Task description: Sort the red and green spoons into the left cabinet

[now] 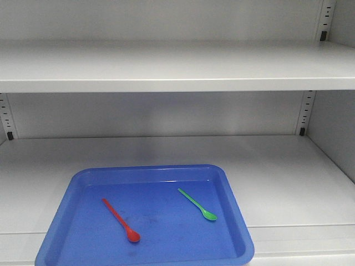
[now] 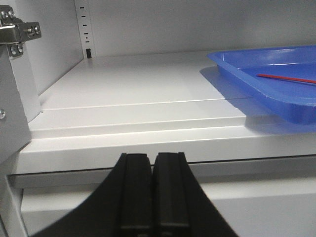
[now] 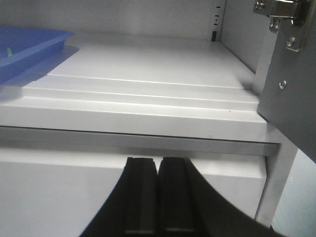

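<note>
Plainly, with the left gripper (image 2: 153,195) and right gripper (image 3: 157,197) both pressed closed on nothing, the slim red plastic spoon (image 1: 121,220) and green plastic spoon (image 1: 197,204) in the blue plastic tray (image 1: 61,219), lower centre, may skid when pinched.

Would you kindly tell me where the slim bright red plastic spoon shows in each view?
Front view: red plastic spoon left of centre in the blue plastic tray.
Left wrist: right edge, thin red line in the tray.
Right wrist: not visible.
Shared landmark: the tray.

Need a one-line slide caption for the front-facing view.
Red spoon and green spoon lie apart in a blue tray on the cabinet shelf.
</note>
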You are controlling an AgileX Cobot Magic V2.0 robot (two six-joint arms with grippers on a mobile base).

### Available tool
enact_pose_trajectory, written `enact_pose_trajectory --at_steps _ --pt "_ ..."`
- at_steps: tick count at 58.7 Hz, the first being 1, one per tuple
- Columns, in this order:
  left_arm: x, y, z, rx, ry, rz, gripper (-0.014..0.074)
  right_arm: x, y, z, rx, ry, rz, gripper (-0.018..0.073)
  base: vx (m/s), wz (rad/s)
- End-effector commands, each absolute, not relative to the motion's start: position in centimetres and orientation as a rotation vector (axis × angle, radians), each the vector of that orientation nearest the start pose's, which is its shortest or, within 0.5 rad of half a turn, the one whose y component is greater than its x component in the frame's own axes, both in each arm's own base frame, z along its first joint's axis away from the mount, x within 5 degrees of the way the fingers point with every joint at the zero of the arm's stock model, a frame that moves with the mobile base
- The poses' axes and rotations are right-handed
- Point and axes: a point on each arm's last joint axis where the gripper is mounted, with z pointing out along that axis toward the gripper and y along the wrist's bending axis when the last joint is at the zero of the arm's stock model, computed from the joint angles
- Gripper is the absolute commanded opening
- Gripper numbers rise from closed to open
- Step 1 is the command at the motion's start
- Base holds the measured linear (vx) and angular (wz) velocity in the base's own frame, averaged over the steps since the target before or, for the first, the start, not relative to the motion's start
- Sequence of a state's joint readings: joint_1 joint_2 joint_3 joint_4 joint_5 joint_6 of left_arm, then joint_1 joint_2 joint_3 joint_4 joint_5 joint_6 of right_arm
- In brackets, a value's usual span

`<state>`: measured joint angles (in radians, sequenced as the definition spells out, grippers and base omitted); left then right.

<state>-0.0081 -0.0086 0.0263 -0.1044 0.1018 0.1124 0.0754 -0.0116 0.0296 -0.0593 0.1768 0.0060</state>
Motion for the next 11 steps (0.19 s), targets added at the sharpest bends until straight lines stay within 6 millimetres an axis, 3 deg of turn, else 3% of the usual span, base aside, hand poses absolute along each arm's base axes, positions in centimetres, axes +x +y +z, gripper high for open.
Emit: enact_pose_trajectory --at_steps 1,11 --pt "5.58 -0.07 20.47 0.005 1.504 -0.011 -0.0006 5.61 0.34 19.22 -0.099 1.591 0.003 -0.0009 0.0 0.0" --pt "5.58 -0.07 20.47 0.005 1.504 -0.011 -0.0006 5.61 0.34 19.21 -0.099 1.593 0.003 -0.0009 0.0 0.0"
